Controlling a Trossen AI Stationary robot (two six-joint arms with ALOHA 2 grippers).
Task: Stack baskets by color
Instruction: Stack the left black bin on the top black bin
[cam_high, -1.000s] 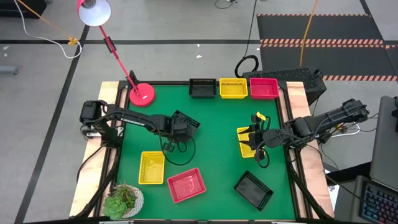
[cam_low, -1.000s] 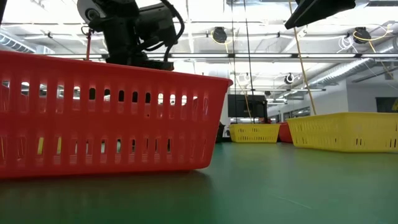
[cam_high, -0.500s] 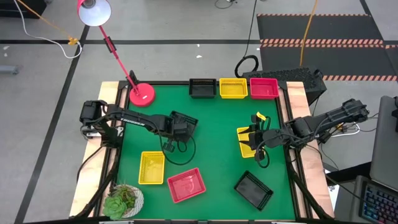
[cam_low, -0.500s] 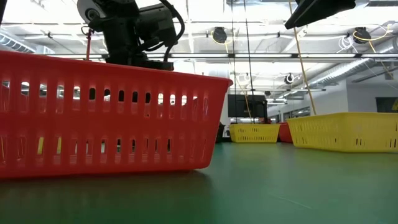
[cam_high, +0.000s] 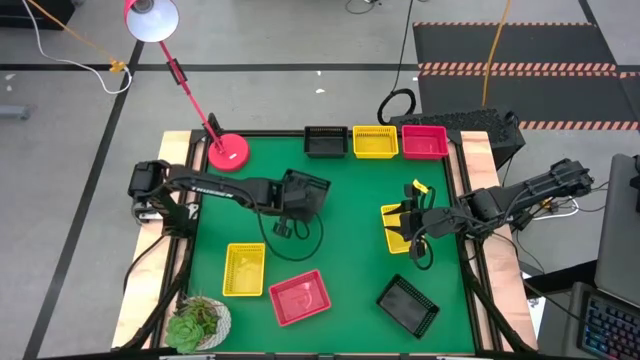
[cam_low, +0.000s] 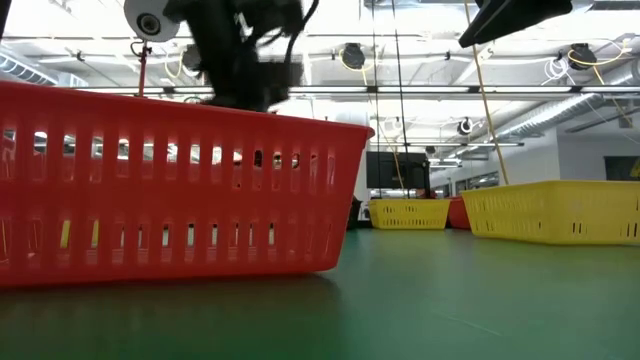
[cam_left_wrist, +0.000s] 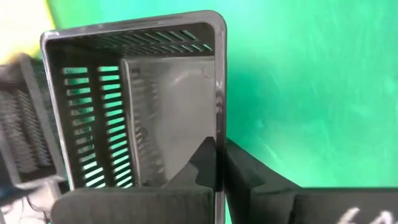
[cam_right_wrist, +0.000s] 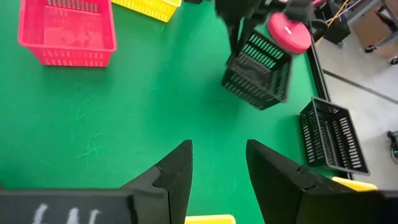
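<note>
My left gripper (cam_high: 293, 205) is shut on a black basket (cam_high: 308, 188), which hangs tilted above the green mat's middle and also shows in the right wrist view (cam_right_wrist: 258, 68). My right gripper (cam_high: 405, 225) waits open at the right, over a yellow basket (cam_high: 392, 228). A black basket (cam_high: 325, 141), a yellow one (cam_high: 375, 141) and a red-pink one (cam_high: 424, 141) stand in a row at the far edge. Near the front lie a yellow basket (cam_high: 244, 269), a red-pink one (cam_high: 299, 297) and a black one (cam_high: 407, 305). My left gripper pinches one side wall of the black basket at its rim (cam_left_wrist: 217, 146), one finger (cam_left_wrist: 202, 165) inside the basket and the other (cam_left_wrist: 245, 168) outside. The fingers slant down from the table's left. The basket hangs tilted, lifted clear of the mat.
The round pink lamp base (cam_high: 228, 152) stands at the far left corner, its stem slanting up and away. A potted plant (cam_high: 197, 322) sits at the near left corner. Bare green mat (cam_high: 345, 250) lies between the two arms.
My left gripper has shut on the black basket's wall and gone up, lifting the basket off the mat and tipping it; the basket now sits a little farther right and toward the far edge.
</note>
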